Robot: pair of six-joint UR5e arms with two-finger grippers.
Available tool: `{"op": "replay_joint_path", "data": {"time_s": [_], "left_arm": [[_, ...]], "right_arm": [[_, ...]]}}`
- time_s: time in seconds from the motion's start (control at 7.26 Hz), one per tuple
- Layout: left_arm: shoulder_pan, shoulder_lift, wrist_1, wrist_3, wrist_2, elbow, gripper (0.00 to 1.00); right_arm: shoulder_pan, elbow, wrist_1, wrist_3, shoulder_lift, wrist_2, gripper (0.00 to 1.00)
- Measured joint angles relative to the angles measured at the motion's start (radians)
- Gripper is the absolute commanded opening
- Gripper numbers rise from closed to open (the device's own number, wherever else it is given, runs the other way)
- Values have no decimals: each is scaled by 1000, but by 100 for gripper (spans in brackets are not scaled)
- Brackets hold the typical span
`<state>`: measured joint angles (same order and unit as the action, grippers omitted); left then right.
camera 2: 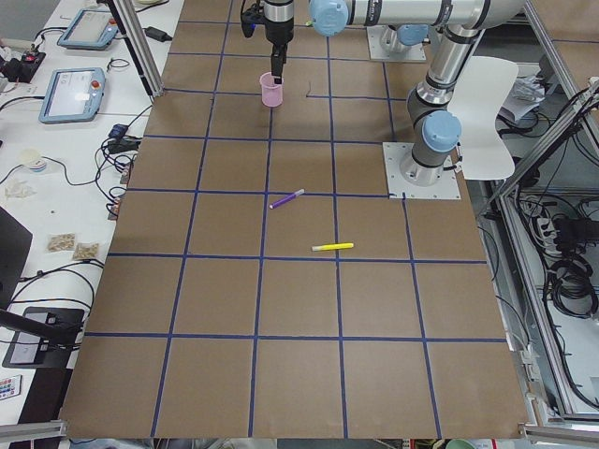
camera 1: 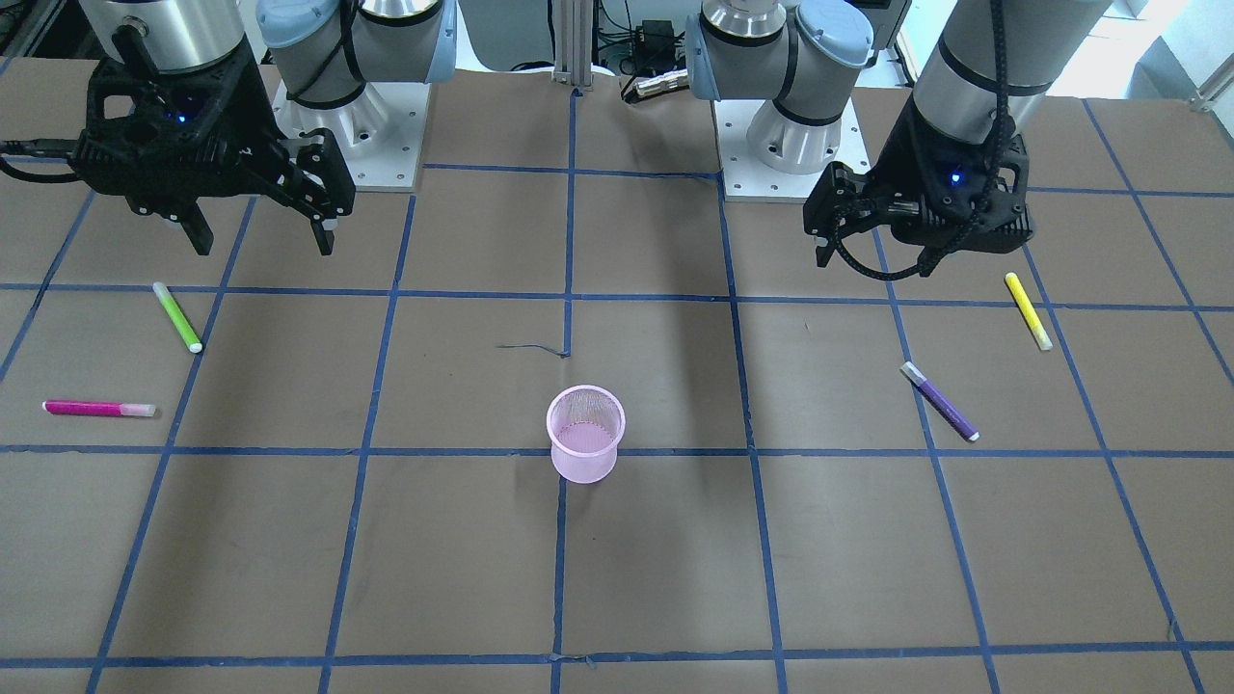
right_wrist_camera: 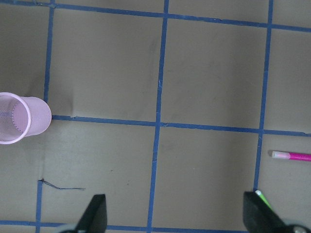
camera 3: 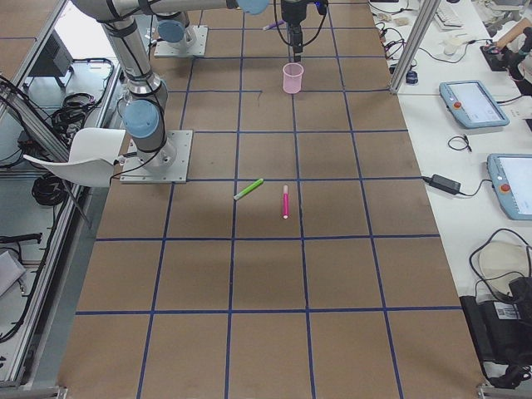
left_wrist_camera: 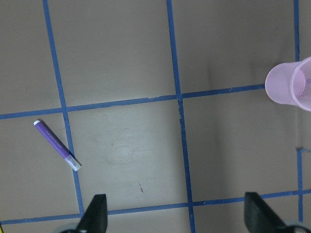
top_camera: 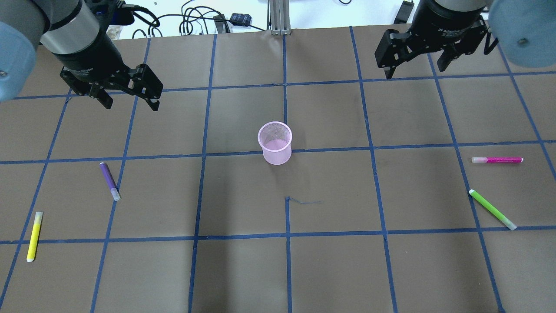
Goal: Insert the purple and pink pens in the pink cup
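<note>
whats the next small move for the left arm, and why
Probably swing the open left pincer over the purple pen and descend: the pen lies flat on that arm's side, nothing is gripped, and the pink cup stands empty.

pink mesh cup point(top_camera: 275, 142), matt brown paper table point(top_camera: 330, 269) w/ blue tape grid point(top_camera: 287, 234)

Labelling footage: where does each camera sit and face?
Front-facing: across table, facing robot; bases, left gripper, right gripper.
Overhead: behind robot, looking down; both grippers.
Exterior left: table's left end, looking along; left arm nearest.
Exterior right: opposite end; right arm nearest.
Left wrist: down past fingertips at purple pen.
Right wrist: down past fingertips, pink pen.
All share the pink cup.
</note>
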<state>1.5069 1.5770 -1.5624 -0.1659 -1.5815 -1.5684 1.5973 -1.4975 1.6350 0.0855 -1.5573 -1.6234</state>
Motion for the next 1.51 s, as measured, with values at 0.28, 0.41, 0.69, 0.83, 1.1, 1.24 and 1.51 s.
{"op": "replay_joint_path", "data": {"time_s": [0.28,0.41,0.69,0.83,1.1,1.24,1.51], "left_arm": [[-7,4,1,1,0,0,100],[-9,6,0,1,0,-1,100],[-25,7,-2,-3,-1,-1,100],[-48,5,-5,-7,-4,-1,100],[-114,2,-18,-12,-10,-1,100],[-144,6,-19,-14,-6,-1,100],[-195,14,-18,-40,-6,-3,100]], "right_arm": [[-52,-1,-2,172,3,-14,100],[-107,-7,-4,314,3,-17,100],[-242,-42,-3,608,2,-18,100],[-303,-63,4,735,3,-15,100],[-441,-93,14,991,13,21,100],[-508,-103,31,1144,33,67,100],[-637,-149,103,1479,94,158,100]]}}
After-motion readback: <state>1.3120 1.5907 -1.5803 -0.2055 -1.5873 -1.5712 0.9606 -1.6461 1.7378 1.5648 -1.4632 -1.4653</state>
